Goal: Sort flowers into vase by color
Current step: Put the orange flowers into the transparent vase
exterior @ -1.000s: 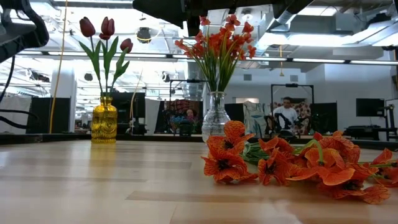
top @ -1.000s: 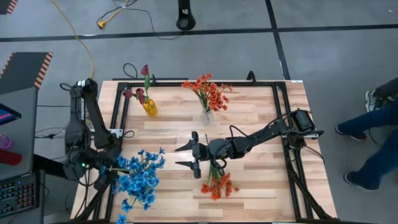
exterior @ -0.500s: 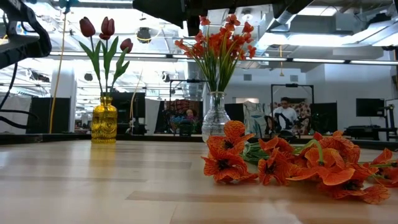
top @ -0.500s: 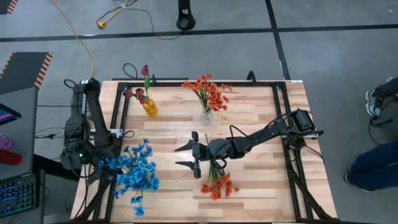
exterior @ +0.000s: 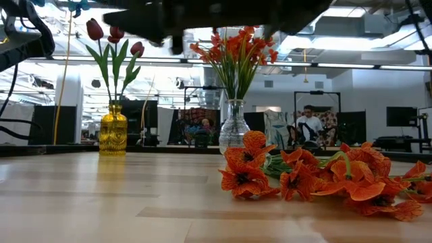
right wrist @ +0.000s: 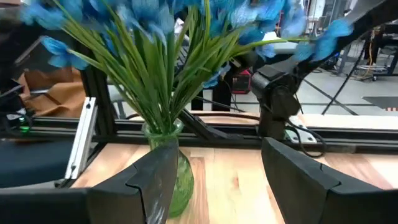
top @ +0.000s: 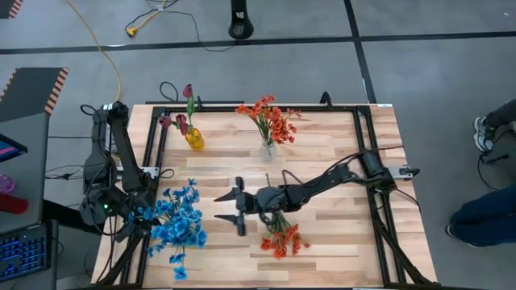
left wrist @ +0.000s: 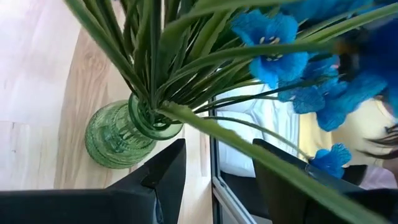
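Blue flowers (top: 179, 221) stand in a green glass vase (left wrist: 118, 140) near the table's left edge. My left gripper (top: 139, 219) hovers open just left of them, slanting down. My right gripper (top: 218, 208) stands open and level at mid-table, pointing left at the blue bunch (right wrist: 155, 37) and its vase (right wrist: 168, 180). A loose orange-red sprig bunch (top: 280, 238) lies flat on the table beside the right arm. More orange-red flowers (top: 270, 121) stand in a clear vase (exterior: 234, 128). Maroon tulips (exterior: 111, 34) stand in a yellow vase (top: 193, 138). My left gripper has a long green stem (left wrist: 249, 155) running from the vase mouth across one finger (left wrist: 280, 171) in its wrist view. Whether the stem touches that finger, I cannot tell. Nothing is pinched between the fingers.
Dark metal rails (top: 153, 137) frame the tabletop on all sides. A desk with a keyboard (top: 20, 254) stands left of the table. A person's feet (top: 484, 129) show on the floor at the right. Bare wood lies between the blue vase and the right gripper.
My right gripper has gone toward the table's left edge and a little down, nearer the blue flowers, staying open. The blue bunch has shifted in its vase: its lowest sprig has swung in from the near-left corner. My left gripper has turned slightly in place.
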`<state>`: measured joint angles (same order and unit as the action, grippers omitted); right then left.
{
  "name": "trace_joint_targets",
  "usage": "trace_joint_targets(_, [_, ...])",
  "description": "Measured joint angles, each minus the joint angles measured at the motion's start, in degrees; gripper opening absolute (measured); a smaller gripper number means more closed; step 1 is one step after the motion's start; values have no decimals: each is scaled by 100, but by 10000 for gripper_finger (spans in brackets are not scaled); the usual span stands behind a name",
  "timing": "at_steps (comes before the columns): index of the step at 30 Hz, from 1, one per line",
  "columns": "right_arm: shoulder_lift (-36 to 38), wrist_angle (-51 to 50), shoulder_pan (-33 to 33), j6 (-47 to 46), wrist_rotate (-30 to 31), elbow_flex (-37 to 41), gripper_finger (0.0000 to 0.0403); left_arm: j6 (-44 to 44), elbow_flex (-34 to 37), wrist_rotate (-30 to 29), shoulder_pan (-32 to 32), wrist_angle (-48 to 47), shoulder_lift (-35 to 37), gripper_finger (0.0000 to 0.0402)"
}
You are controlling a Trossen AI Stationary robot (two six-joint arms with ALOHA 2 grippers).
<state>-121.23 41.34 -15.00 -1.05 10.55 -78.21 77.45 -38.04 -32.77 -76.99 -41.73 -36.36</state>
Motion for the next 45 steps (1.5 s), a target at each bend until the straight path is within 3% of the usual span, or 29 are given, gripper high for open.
trace_joint_targets(11, [-1591,-134,-19,1,-11,-2124,260,-30,0,51,0,-217,-13,171])
trace_joint_targets(21, [-2438,-1465,-182,6,-7,-3707,260,-22,0,49,2,-248,-37,171])
trace_joint_targets(45, [-2446,-1671,-326,-1,-13,-3755,264,35,0,-20,0,-256,-39,171])
